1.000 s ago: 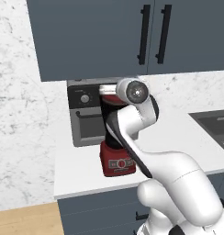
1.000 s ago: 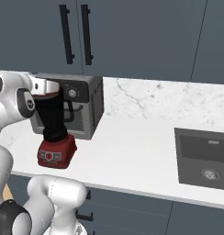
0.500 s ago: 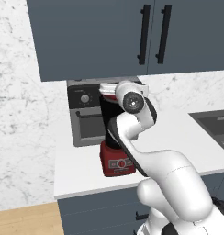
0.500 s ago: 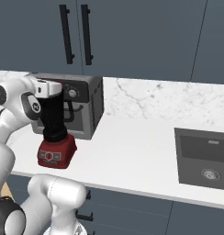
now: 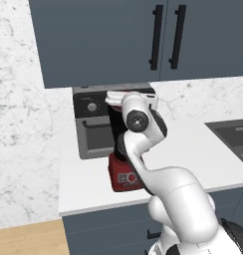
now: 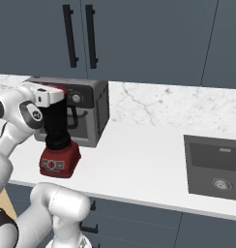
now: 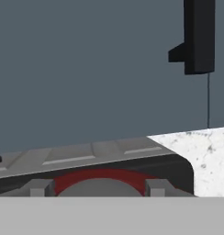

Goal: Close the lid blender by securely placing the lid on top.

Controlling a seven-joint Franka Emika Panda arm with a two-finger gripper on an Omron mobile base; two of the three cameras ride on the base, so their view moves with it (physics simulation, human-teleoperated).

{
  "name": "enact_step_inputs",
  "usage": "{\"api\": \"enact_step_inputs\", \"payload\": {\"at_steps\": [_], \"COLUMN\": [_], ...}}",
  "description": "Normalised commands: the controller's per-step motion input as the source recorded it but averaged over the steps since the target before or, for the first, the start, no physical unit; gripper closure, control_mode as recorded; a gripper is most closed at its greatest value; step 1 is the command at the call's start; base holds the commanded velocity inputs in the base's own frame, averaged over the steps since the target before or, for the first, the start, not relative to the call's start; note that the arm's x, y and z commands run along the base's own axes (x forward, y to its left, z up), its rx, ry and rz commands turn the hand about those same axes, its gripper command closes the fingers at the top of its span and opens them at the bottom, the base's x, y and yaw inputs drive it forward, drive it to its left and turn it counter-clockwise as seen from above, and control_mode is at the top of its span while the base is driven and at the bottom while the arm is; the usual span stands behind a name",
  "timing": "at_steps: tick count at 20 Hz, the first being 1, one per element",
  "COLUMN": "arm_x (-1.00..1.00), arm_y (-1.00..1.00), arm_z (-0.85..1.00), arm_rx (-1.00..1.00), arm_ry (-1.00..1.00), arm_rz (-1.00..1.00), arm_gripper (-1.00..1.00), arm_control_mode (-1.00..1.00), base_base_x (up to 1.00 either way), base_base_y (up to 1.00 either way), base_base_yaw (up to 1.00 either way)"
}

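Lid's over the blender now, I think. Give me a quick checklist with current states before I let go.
1. Lid at the top of the blender jar: ok.
2. Lid seated flat in the jar mouth: cannot tell, the hand hides the rim.
3. Gripper jaws flanking the red lid: ok.
4. Blender upright on the counter: ok.
5. Toaster oven behind, apart from the jar: ok.

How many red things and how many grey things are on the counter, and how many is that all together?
Red: 2, the blender base and the lid on top of the jar
Grey: 1, the toaster oven
Total: 3
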Motion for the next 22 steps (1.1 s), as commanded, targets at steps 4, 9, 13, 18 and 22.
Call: {"api": "enact_step_inputs", "payload": {"at_steps": [4,9,13,18,22], "arm_x": [0.00,-0.01,-0.01,0.00,0.00], "arm_y": [0.00,0.00,-0.03,-0.02,0.00], "arm_z": [0.00,0.00,-0.14,-0.51,-0.68], "arm_rx": [0.00,0.00,0.00,0.00,-0.06], "arm_ry": [0.00,0.01,0.04,0.00,0.00], "arm_rz": [-0.04,-0.05,-0.06,-0.03,-0.01], "arm_gripper": [1.00,1.00,1.00,1.00,1.00], "arm_control_mode": [-1.00,-1.00,-1.00,-1.00,-1.00], "base_base_x": [0.00,0.00,0.00,0.00,0.00], "base_base_y": [0.00,0.00,0.00,0.00,0.00], "base_base_yaw": [0.00,0.00,0.00,0.00,0.00]}}
